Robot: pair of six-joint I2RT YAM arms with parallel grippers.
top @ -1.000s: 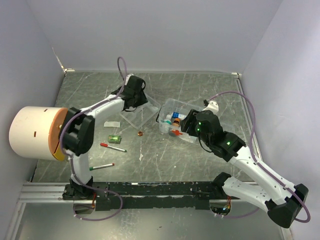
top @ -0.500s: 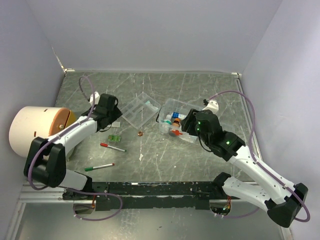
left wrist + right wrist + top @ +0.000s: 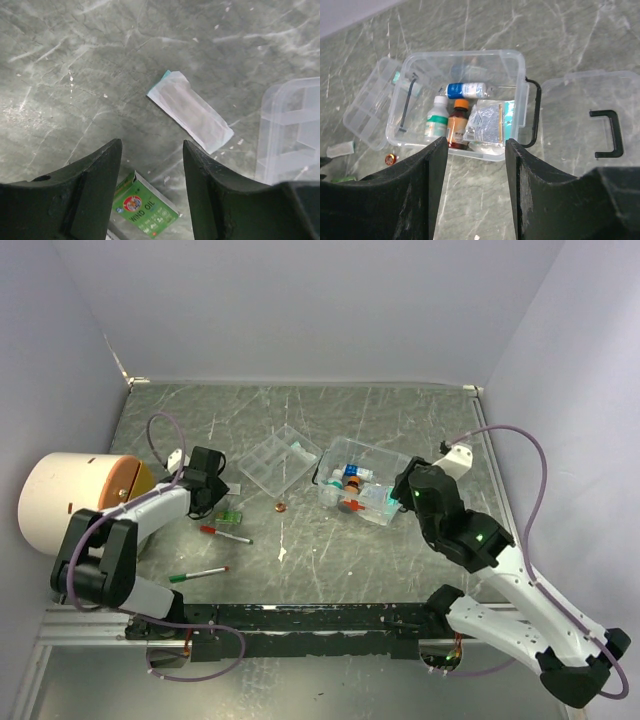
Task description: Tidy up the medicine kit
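Scratched marbled tabletop [image 3: 330, 570], clear rounded plastic box [image 3: 470, 52], flat white packet [image 3: 190, 111]

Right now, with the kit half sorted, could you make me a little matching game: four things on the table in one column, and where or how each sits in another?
1. clear box
2. divided tray
3. green packet
4. blue-labelled bottle

a. lying on its side inside the box
b. flat on the table, printed WIND OIL
c. its lid swung open
d. on the table beside the box, outside it

Pairs: 1-c, 2-d, 3-b, 4-a.
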